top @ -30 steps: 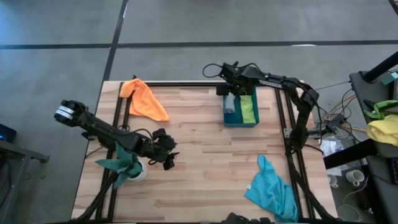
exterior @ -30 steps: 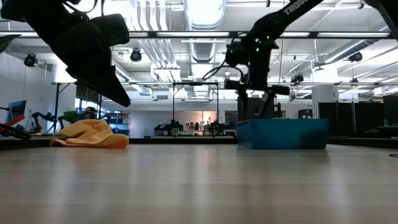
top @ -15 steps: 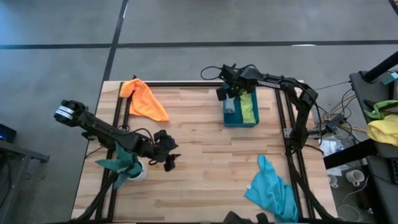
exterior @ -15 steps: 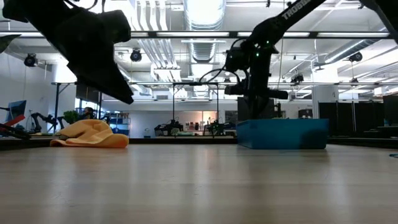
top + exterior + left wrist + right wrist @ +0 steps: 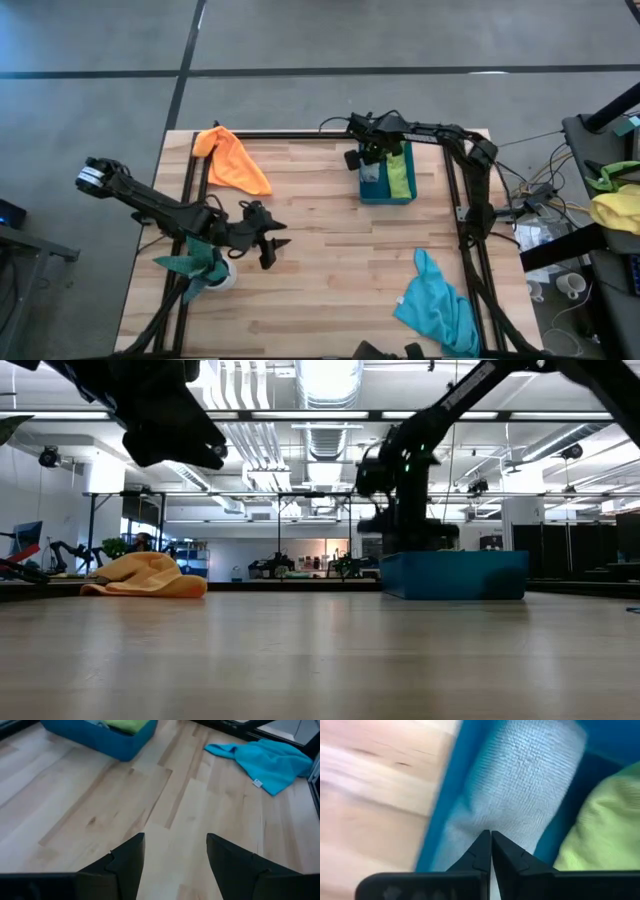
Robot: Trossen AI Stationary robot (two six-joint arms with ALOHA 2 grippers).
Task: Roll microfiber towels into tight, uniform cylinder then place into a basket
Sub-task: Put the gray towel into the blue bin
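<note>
Two of four towels are done: a rolled grey microfiber towel (image 5: 370,168) and a rolled lime green microfiber towel (image 5: 400,175) lie side by side in the shallow teal-blue plastic basket (image 5: 388,197), at the table's 1 o'clock. The right gripper (image 5: 366,157) hovers over the grey roll, fingers closed on nothing. The left gripper (image 5: 273,246), at 8 o'clock, stands open and empty. The crumpled orange towel (image 5: 232,160) at 11 o'clock and the turquoise towel (image 5: 440,305) at 5 o'clock appear unrolled
</note>
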